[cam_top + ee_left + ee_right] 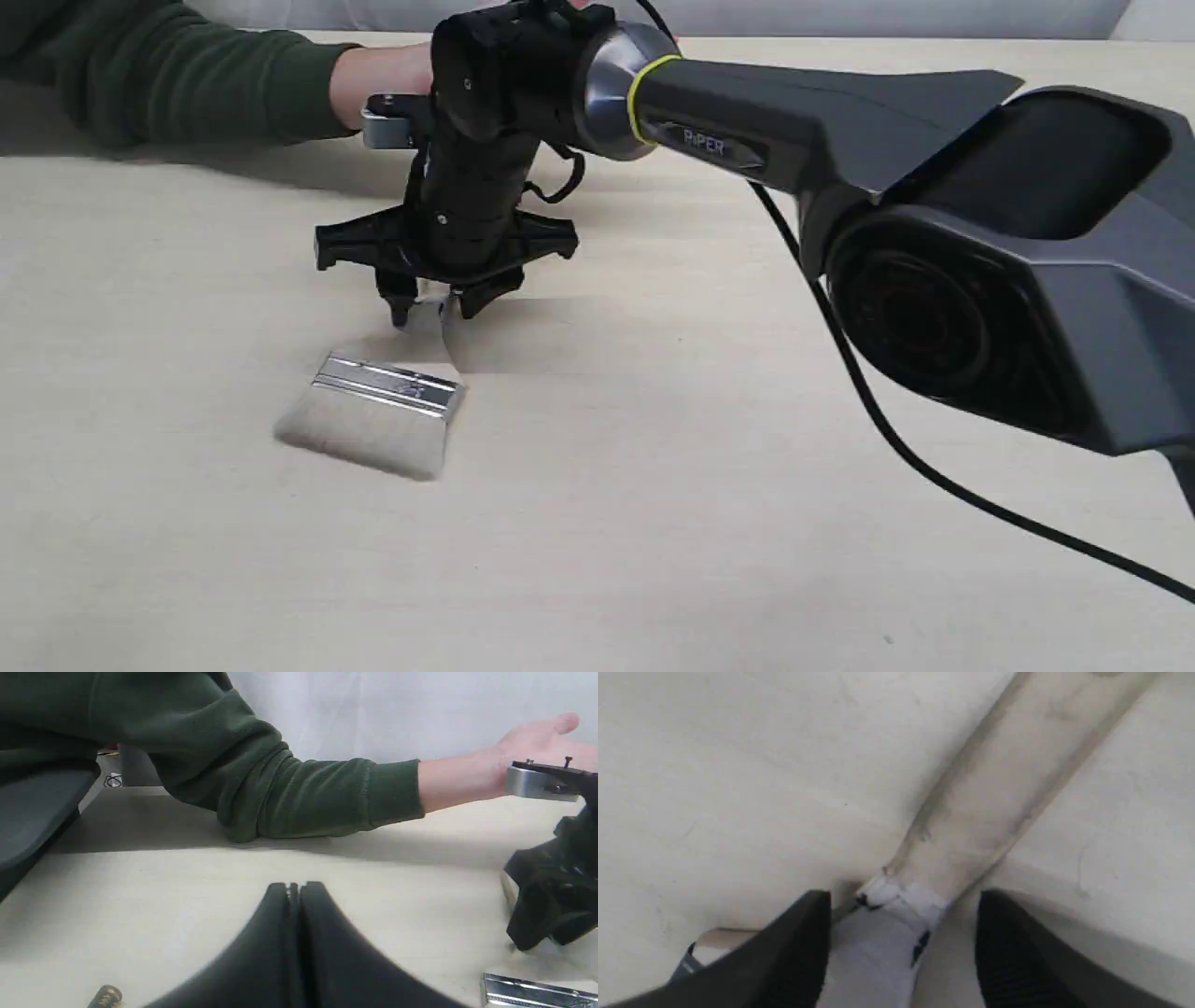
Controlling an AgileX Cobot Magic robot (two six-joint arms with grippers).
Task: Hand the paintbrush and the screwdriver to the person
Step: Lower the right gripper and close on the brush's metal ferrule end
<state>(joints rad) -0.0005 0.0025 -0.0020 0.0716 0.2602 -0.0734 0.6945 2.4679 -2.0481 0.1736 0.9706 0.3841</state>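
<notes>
1. Pale wood-grain table (653,523), spread across the whole exterior view.
2. Large grey right arm (934,215) reaching in from the right and past the middle. White lettering "PiPER" (702,143) printed along its forearm, next to a yellow ring and a silver collar. Thin black cable (896,439) trailing below it over the tabletop.
3. Along the far left of the table, the person (168,84): dark green sleeve resting on the surface, bare hand (537,746) open and palm up, lifted off the table just behind the right arm's wrist.
4. Black right gripper (431,313) pointing straight down, tips close to the tabletop. Fingers spread apart, one on each side of the brush handle, with a gap showing on both sides in the right wrist view; nothing pinched.
5. Flat on the table left of centre, the paintbrush (387,392): pale bristles nearest the exterior camera, shiny silver band behind them, light wooden handle running away between the spread fingers. White patch with small black marks on the handle, too blurred to read.
6. Black left gripper (294,896), fingers pressed tightly together with nothing between them, held well above bare table and well apart from the green sleeve.
7. Possibly the screwdriver (105,996): only a small brown-gold rounded end, lying on the table at the edge of the left wrist view, near the closed fingers.
</notes>
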